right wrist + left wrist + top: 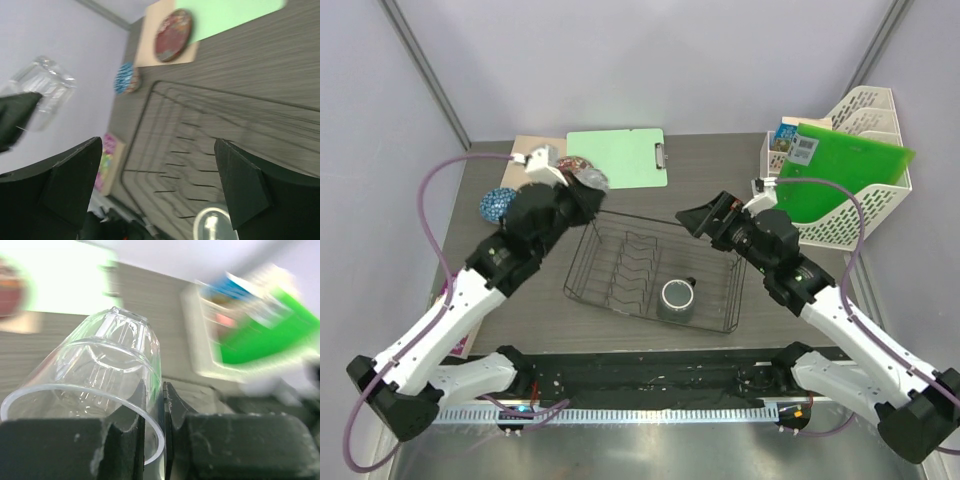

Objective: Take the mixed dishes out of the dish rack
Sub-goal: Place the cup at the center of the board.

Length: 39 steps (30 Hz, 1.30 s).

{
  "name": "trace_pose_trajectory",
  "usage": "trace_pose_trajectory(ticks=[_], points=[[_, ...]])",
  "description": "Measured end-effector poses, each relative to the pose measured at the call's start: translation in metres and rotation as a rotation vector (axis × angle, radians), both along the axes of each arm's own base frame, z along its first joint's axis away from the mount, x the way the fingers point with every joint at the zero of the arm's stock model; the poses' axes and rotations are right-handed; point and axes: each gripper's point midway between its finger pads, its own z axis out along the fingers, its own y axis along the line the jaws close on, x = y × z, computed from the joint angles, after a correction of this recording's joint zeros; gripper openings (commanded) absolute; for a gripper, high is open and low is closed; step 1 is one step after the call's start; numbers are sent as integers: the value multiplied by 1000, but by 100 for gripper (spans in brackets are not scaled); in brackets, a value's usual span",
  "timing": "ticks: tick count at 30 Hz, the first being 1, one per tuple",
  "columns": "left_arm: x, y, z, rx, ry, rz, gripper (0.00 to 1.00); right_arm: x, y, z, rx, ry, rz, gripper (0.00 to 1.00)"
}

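Note:
My left gripper is shut on the rim wall of the clear glass cup, holding it tilted in the air over the dish rack's back left corner; the wrist view shows the cup pinched between my fingers. The dark wire dish rack holds only the grey mug, also visible in the right wrist view. The red floral plate lies on a tan board. The blue patterned bowl sits on the table left of the rack. My right gripper is open and empty above the rack's back right. The large glass bowl is out of view.
A green clipboard lies at the back of the table. A white mesh file holder with a green folder stands at the back right. A colourful book lies at the table's left edge.

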Motion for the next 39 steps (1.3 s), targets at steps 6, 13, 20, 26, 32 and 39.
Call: trace_pose_trajectory(ticks=[6, 13, 20, 26, 32, 39], points=[[71, 100, -29, 237, 232, 374, 0, -2, -41, -33, -176, 55, -151, 100], [130, 157, -122, 461, 627, 500, 0, -9, -56, -70, -288, 139, -179, 100], [145, 171, -199, 552, 888, 477, 0, -13, -56, -89, -329, 179, -158, 100], [161, 159, -234, 561, 966, 425, 0, -15, -55, -98, -355, 196, -140, 100], [154, 158, -261, 584, 1035, 386, 1, -14, -55, -104, -378, 204, -130, 100], [147, 164, -278, 575, 1088, 362, 44, -13, -54, -115, -414, 222, -118, 100]])
